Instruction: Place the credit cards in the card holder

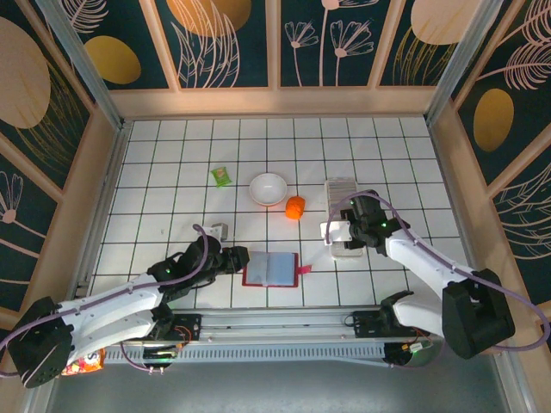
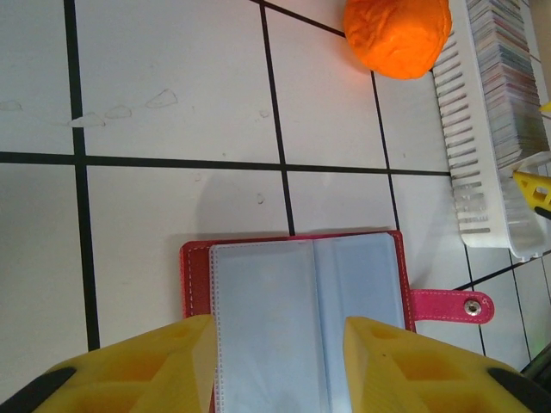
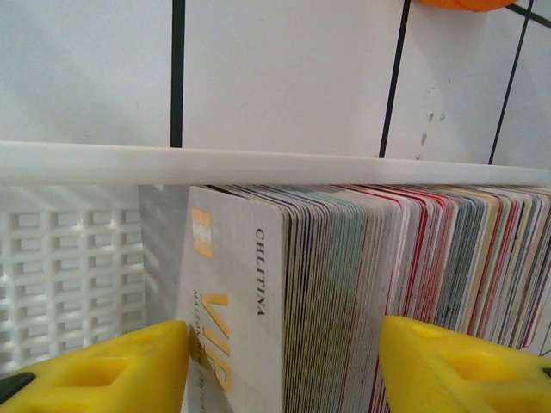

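The card holder (image 1: 270, 268) lies open on the table, red outside with pale blue sleeves (image 2: 301, 310) and a pink snap tab (image 2: 452, 305). My left gripper (image 1: 234, 258) hovers at its left edge, open, its yellow fingers (image 2: 155, 366) either side of the sleeves. The credit cards (image 1: 342, 191) stand on edge as a packed row (image 3: 362, 284) in a white slotted tray (image 1: 346, 249). My right gripper (image 1: 338, 231) is above the tray, open, straddling the front part of the row. Its left finger (image 3: 112, 370) is short of the front VIP card (image 3: 232, 292).
An orange lump (image 1: 295, 207) lies between the tray and a white bowl (image 1: 268, 188). A green packet (image 1: 222, 176) sits farther back left, and a small grey object (image 1: 218, 231) is by my left arm. Wooden walls ring the gridded table.
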